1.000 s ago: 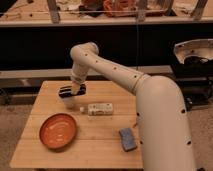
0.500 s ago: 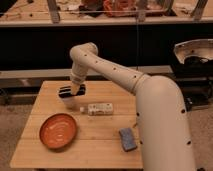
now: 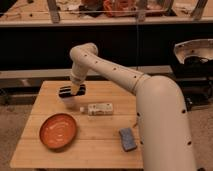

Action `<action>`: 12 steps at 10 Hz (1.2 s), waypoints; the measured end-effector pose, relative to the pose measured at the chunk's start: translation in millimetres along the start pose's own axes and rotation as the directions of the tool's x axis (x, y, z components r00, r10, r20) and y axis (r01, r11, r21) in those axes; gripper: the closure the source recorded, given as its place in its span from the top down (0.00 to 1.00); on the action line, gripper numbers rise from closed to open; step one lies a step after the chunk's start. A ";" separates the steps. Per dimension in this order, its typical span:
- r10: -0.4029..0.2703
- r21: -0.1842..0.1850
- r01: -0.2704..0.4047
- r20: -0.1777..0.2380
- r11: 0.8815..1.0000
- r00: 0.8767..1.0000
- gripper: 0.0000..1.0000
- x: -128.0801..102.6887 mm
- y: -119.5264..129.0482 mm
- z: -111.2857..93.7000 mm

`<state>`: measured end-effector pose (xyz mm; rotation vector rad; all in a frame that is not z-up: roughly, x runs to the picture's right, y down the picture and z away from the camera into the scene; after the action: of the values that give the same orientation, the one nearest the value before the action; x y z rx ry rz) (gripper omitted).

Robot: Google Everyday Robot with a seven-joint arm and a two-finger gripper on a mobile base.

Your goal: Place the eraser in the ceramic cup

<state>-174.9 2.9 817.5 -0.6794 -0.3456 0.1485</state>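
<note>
The single camera view looks down across a wooden counter (image 3: 100, 145) from behind the robot's white arm, which reaches from the right foreground over the boards toward their far left part. There the tool (image 3: 76, 90) hangs pointing downward, its tips at the eraser (image 3: 72, 91), a black striped block lying flat and crosswise. Whether the tool is clamped on the eraser or merely meeting it cannot be told from this angle, since its tips merge with the block. A little pale shape showing just beneath the eraser is probably the ceramic cup (image 3: 69, 100), with the block resting across or hovering at its mouth; because the eraser looks about as wide as the cup, it would likely have to be tipped on end or lined up carefully to drop in rather than bridge the rim. My judgement is that the task is at the placing step, not yet finished. Nearer the middle of the counter lies a white bottle, apart from the eraser, an orange bowl (image 3: 58, 131) sits at the near left, and a blue-grey pad (image 3: 127, 139) lies beside the arm's base, all well away from the work.
</note>
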 end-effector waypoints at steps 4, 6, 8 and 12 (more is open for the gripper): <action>0.008 0.005 -0.008 0.000 1.000 1.000 0.17 1.0 -0.3 0.4; 0.012 0.009 -0.012 0.001 1.000 1.000 0.14 1.4 -0.6 0.1; 0.015 0.009 -0.015 0.002 1.000 1.000 0.20 1.6 -0.8 0.6; 0.021 0.010 -0.021 0.003 1.000 1.000 0.20 2.6 -1.3 0.9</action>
<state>-172.8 3.1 819.7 -0.6729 -0.3407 0.1708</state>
